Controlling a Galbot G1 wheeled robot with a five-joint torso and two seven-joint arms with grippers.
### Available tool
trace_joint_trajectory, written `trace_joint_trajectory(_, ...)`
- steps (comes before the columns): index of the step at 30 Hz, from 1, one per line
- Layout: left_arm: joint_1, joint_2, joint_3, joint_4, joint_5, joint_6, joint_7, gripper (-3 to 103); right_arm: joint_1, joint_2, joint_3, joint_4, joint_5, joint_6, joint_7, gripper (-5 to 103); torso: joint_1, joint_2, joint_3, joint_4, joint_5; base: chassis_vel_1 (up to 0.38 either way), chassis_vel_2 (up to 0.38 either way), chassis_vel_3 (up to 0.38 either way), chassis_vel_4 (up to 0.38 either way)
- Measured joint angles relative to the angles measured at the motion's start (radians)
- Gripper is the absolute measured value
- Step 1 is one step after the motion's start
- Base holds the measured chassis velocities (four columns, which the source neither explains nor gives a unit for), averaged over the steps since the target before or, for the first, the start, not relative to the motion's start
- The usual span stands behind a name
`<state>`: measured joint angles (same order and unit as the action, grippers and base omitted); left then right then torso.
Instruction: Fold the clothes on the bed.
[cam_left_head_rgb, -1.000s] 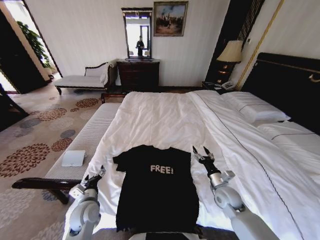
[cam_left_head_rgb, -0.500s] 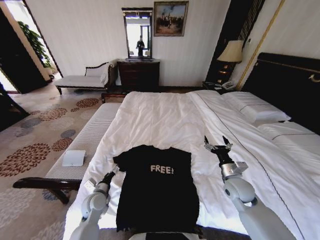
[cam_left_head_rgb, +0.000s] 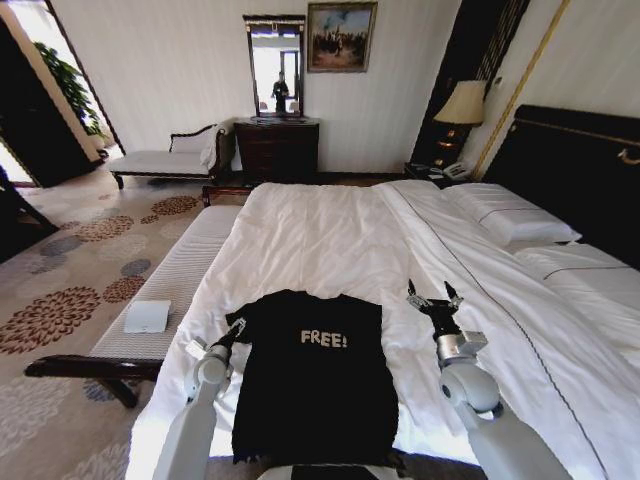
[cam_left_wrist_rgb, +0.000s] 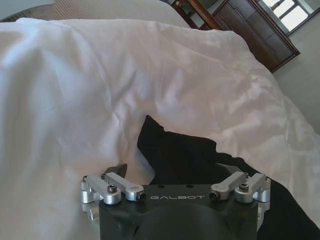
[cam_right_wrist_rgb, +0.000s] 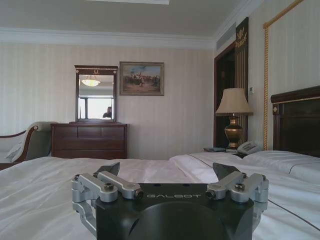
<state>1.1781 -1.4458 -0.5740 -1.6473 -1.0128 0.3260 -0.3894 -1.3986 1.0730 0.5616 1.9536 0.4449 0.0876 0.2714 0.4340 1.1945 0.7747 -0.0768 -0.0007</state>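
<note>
The clothes (cam_left_head_rgb: 312, 375), one black T-shirt with white "FREE!" lettering, lie flat and face up on the near end of the bed (cam_left_head_rgb: 330, 235), on its white duvet, with the collar toward the far end and the hem at the near edge. The left pincer (cam_left_head_rgb: 232, 330) is low at the shirt's left sleeve, its tips right at the sleeve's edge; whether they touch the cloth cannot be told. In the left wrist view the left pincer (cam_left_wrist_rgb: 176, 172) is released, its fingers spread wide over the black sleeve (cam_left_wrist_rgb: 200, 160) and the white duvet (cam_left_wrist_rgb: 100, 90). The right pincer (cam_left_head_rgb: 432, 296) hovers above the duvet just beside the shirt's right shoulder, clear of the cloth, also released with its two dark fingertips (cam_right_wrist_rgb: 111, 169) apart.
</note>
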Motion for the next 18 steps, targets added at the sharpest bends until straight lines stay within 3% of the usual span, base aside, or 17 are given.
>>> trace_joint_trajectory(4,-0.015,-0.021,-0.001,0.018,0.003,-0.022,0.002,100,0.000,0.010,0.000,-0.005,-0.002,-0.001,0.003,100,0.000,0.000,0.000,0.0000,0.0000,0.000,0.000,0.000,0.000)
trace_joint_trajectory(5,-0.020,-0.031,-0.004,0.028,0.009,-0.037,0.006,90,0.000,0.015,0.002,-0.007,-0.002,-0.002,0.005,100,0.000,0.000,0.000,-0.0001,0.0000,0.000,0.000,0.000,0.000)
trace_joint_trajectory(7,-0.021,-0.036,-0.006,0.034,0.014,-0.045,0.010,90,0.000,0.017,0.003,-0.009,-0.001,-0.002,0.006,100,0.000,0.000,0.000,-0.0002,0.0000,0.000,0.000,0.000,0.000)
trace_joint_trajectory(8,-0.021,-0.040,-0.007,0.039,0.020,-0.053,0.014,80,0.000,0.019,0.004,-0.011,0.000,-0.003,0.008,100,0.000,0.000,0.000,-0.0001,0.0000,0.000,0.000,0.000,0.000)
trace_joint_trajectory(9,-0.020,-0.042,-0.008,0.041,0.021,-0.056,0.016,80,0.001,0.020,0.005,-0.013,0.000,-0.003,0.010,100,0.000,0.000,0.000,0.0000,0.0000,0.000,0.000,0.000,0.000)
trace_joint_trajectory(11,-0.018,-0.042,-0.011,0.043,0.023,-0.060,0.018,68,0.001,0.023,0.005,-0.018,0.001,-0.003,0.014,100,0.000,0.000,0.000,0.0000,0.0000,0.000,0.000,0.000,0.000)
trace_joint_trajectory(13,-0.017,-0.042,-0.012,0.043,0.024,-0.061,0.018,68,0.001,0.025,0.005,-0.019,0.001,-0.003,0.015,100,0.000,0.000,0.000,0.0000,-0.0001,0.000,0.000,0.000,0.000)
trace_joint_trajectory(17,-0.010,-0.042,-0.018,0.034,0.024,-0.061,0.018,46,0.001,0.050,0.005,-0.023,0.001,-0.003,0.017,100,0.000,0.000,0.000,-0.0001,-0.0001,0.000,0.000,0.000,0.000)
trace_joint_trajectory(18,-0.010,-0.042,-0.018,0.034,0.024,-0.061,0.018,46,0.001,0.050,0.005,-0.023,0.001,-0.003,0.017,100,0.000,0.000,0.000,-0.0001,-0.0001,0.000,0.000,0.000,0.000)
